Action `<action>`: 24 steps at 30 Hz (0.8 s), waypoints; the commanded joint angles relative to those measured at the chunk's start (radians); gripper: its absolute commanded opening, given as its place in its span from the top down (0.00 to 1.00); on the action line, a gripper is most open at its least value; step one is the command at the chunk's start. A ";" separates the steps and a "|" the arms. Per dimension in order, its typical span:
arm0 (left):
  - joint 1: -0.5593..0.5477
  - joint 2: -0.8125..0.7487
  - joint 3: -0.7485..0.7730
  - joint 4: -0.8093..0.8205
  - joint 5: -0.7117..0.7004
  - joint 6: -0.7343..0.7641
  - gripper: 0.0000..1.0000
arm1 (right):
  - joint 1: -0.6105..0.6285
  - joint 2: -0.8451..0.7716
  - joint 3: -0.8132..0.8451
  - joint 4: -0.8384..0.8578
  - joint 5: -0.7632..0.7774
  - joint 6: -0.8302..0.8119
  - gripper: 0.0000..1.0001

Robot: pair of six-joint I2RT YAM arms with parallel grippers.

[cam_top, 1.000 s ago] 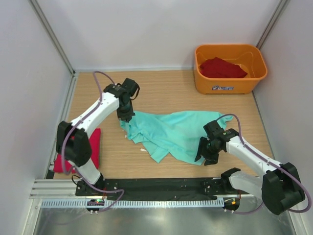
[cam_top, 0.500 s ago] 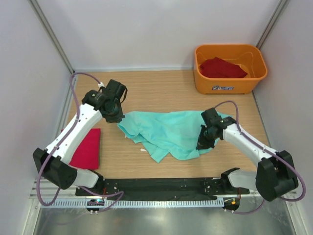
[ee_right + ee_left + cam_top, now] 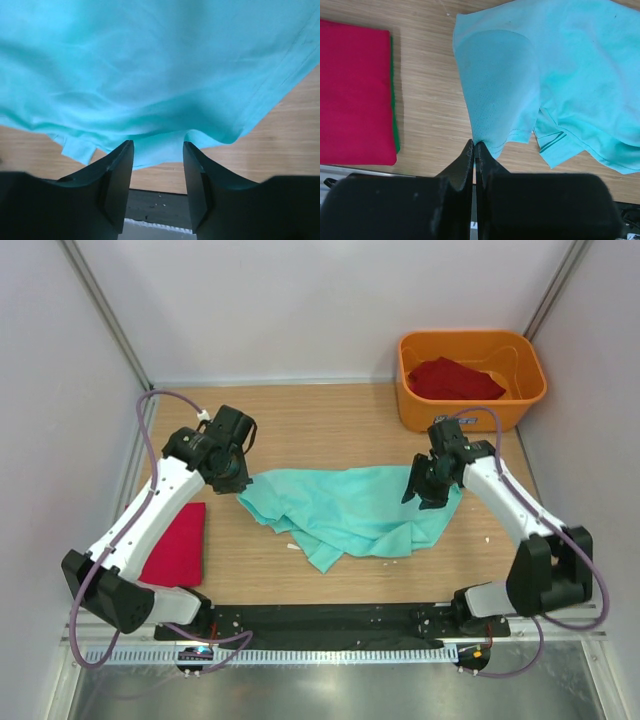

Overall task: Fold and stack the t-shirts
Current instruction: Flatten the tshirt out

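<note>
Mint-green t-shirt [image 3: 345, 502] lies stretched between two outreached arms. Left gripper [image 3: 475, 146] is clamped tight on its edge. Right gripper [image 3: 158, 146] has its jaws apart, with cloth just ahead of them.

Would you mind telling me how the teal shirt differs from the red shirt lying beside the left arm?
The teal shirt lies rumpled and unfolded across the middle of the table; the red shirt is folded into a flat, neat rectangle near the left edge. The left gripper is shut on an edge of the teal shirt; nothing touches the red shirt. Both are plain cloth on the table.
</note>
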 commanded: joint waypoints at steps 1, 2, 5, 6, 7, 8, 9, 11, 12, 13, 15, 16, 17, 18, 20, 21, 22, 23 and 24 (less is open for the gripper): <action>0.001 -0.009 0.004 0.016 0.005 0.028 1.00 | 0.037 -0.122 -0.111 -0.037 -0.098 0.027 0.51; 0.001 -0.003 0.016 0.016 0.011 0.034 1.00 | 0.051 -0.138 -0.133 -0.029 -0.091 0.047 0.58; 0.001 0.020 0.036 0.011 0.026 0.043 1.00 | 0.083 -0.207 -0.209 -0.028 -0.076 0.064 0.69; 0.001 0.026 0.038 0.014 0.037 0.044 1.00 | 0.083 -0.234 -0.228 -0.034 -0.079 0.074 0.69; 0.001 0.028 0.038 0.014 0.041 0.044 1.00 | 0.086 -0.253 -0.263 -0.035 -0.080 0.084 0.69; 0.001 0.031 0.036 0.018 0.047 0.046 1.00 | 0.091 -0.268 -0.280 -0.037 -0.088 0.091 0.68; 0.001 0.034 0.035 0.021 0.057 0.048 1.00 | 0.093 -0.284 -0.295 -0.044 -0.088 0.104 0.68; 0.001 0.038 0.033 0.019 0.061 0.049 1.00 | 0.096 -0.328 -0.326 -0.069 -0.086 0.116 0.67; 0.001 0.038 0.031 0.019 0.061 0.051 1.00 | 0.097 -0.348 -0.344 -0.075 -0.083 0.131 0.67; 0.001 0.038 0.031 0.019 0.060 0.052 1.00 | 0.096 -0.383 -0.354 -0.077 -0.091 0.140 0.67; 0.001 0.038 0.035 0.019 0.060 0.057 1.00 | 0.096 -0.414 -0.392 -0.068 -0.118 0.159 0.67; 0.003 0.041 0.036 0.019 0.063 0.058 1.00 | 0.097 -0.423 -0.410 -0.057 -0.128 0.177 0.66; 0.001 0.045 0.036 0.019 0.066 0.060 1.00 | 0.097 -0.432 -0.432 -0.017 -0.138 0.185 0.65; 0.003 0.048 0.038 0.021 0.067 0.060 1.00 | 0.097 -0.433 -0.450 0.006 -0.146 0.196 0.63; 0.003 0.057 0.041 0.021 0.081 0.060 1.00 | 0.097 -0.426 -0.499 0.096 -0.152 0.234 0.56; 0.003 0.060 0.042 0.022 0.087 0.060 1.00 | 0.097 -0.422 -0.527 0.123 -0.160 0.246 0.55; 0.003 0.061 0.047 0.019 0.092 0.061 1.00 | 0.097 -0.419 -0.536 0.141 -0.158 0.262 0.54; 0.003 0.063 0.050 0.019 0.098 0.061 1.00 | 0.097 -0.419 -0.545 0.161 -0.151 0.298 0.52; 0.003 0.064 0.051 0.018 0.097 0.061 1.00 | 0.097 -0.431 -0.567 0.170 -0.140 0.312 0.51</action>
